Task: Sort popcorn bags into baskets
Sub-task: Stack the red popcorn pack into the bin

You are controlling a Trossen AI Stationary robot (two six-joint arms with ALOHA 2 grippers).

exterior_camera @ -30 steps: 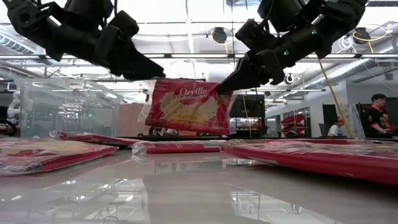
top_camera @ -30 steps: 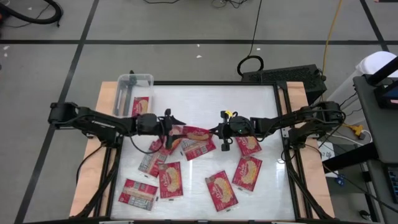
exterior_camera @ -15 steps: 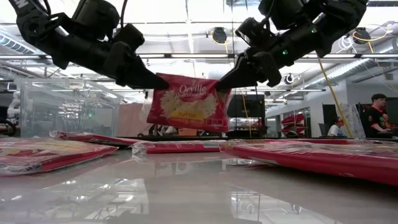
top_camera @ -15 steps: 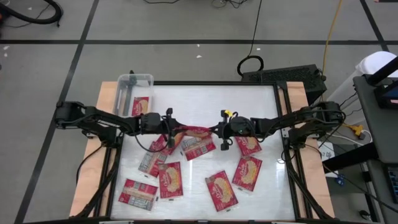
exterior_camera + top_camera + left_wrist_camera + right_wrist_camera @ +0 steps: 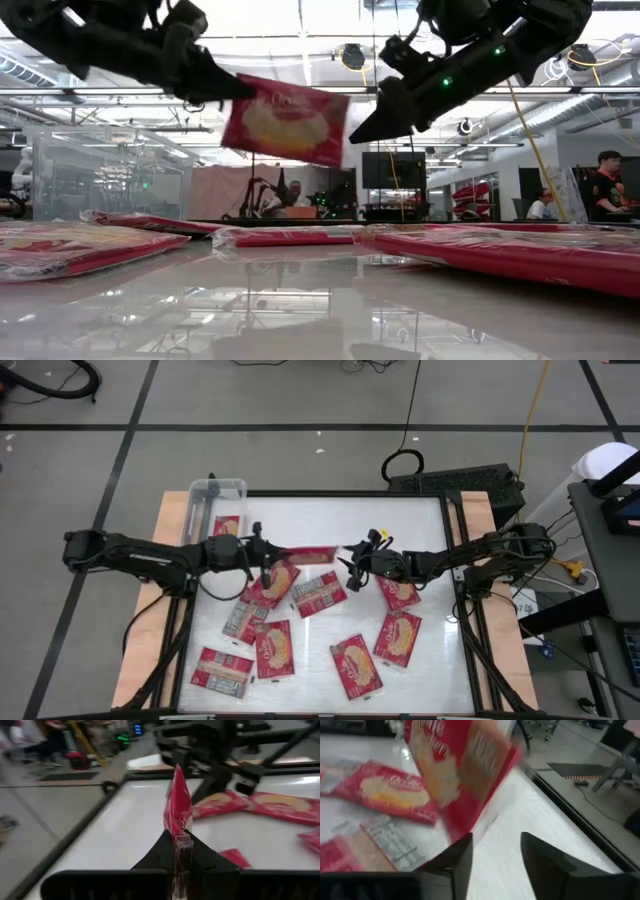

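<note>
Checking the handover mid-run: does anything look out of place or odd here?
Nothing damaged. One red popcorn bag hangs tilted in mid-air, pinched by the left gripper; the right gripper is open beside it. The clear plastic bin shows a bag inside.

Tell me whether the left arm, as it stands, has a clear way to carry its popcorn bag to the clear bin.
Probably yes. The left gripper holds the popcorn bag in the air, the right gripper stands open beside it, and the clear bin sits at the table's corner on the left arm's side, with nothing between.

Popcorn bags (image 5: 272, 582) glossy film wrap; basket (image 5: 216, 491) clear plastic; table (image 5: 340, 520) glossy white, reflective; wood edge strips (image 5: 171, 525).
</note>
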